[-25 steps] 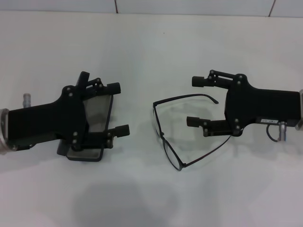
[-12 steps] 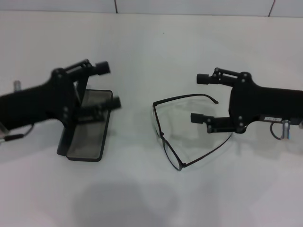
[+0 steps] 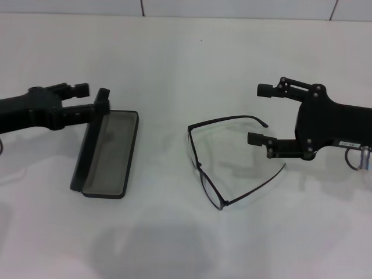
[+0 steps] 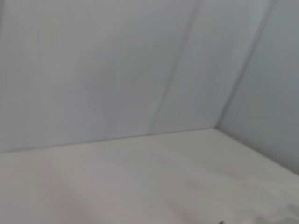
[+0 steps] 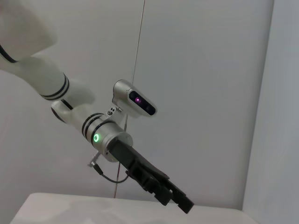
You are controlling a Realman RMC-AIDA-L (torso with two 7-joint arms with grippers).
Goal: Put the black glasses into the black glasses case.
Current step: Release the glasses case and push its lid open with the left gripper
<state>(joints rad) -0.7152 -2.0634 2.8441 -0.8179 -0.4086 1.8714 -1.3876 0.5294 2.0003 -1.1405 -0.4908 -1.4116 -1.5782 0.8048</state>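
Observation:
The black glasses (image 3: 213, 162) lie unfolded on the white table in the head view, temple arms pointing toward the right arm. The black glasses case (image 3: 112, 152) lies open at the left, grey lining up, with its lid (image 3: 87, 146) standing along the outer side. My left gripper (image 3: 91, 99) is open at the far end of the lid; I cannot tell whether it touches. It also shows in the right wrist view (image 5: 180, 201). My right gripper (image 3: 259, 114) is open and empty, just right of the temple tips.
A white table (image 3: 186, 52) meets a tiled wall at the back. The left wrist view shows only bare table and wall. Free table lies between case and glasses and in front of both.
My left gripper has pulled back to the left and turned, uncovering the open case. My right gripper has drawn back to the right, away from the glasses. Case and glasses have not moved.

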